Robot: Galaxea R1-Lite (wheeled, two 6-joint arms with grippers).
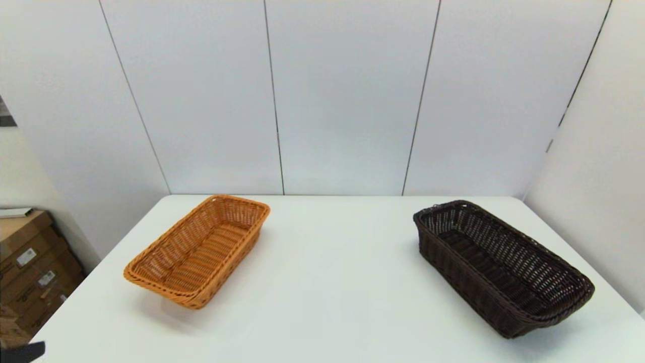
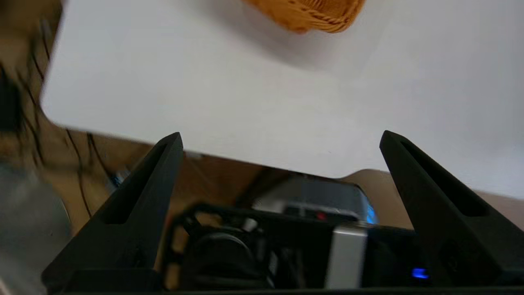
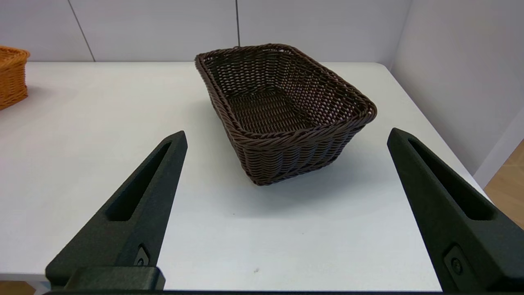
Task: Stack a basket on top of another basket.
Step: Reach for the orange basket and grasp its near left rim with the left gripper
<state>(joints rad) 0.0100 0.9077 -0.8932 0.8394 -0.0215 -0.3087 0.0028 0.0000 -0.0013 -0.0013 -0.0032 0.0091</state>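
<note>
Dark wicker: the brown basket (image 3: 282, 110) sits straight ahead of the right gripper (image 3: 286, 141), short end facing it, ready for a rim grab.
Right gripper: spread wide, holding nothing, short of the basket.
Orange basket (image 1: 199, 249): well off toward the left gripper (image 2: 280, 139).
Left gripper: wide open, empty, hanging back by the table (image 1: 327, 282) edge.
Obstacles: none between the baskets.
Bystanders: cardboard boxes (image 1: 30, 267) off the table.

A wide bare strip of the bench (image 1: 332, 262) lies between the orange basket (image 1: 199, 249) near the left edge and the dark basket (image 1: 499, 264) near the right edge. The near edge is open in front of both. Behind the far edge stands a wall (image 1: 342, 96), and another along the right edge.
</note>
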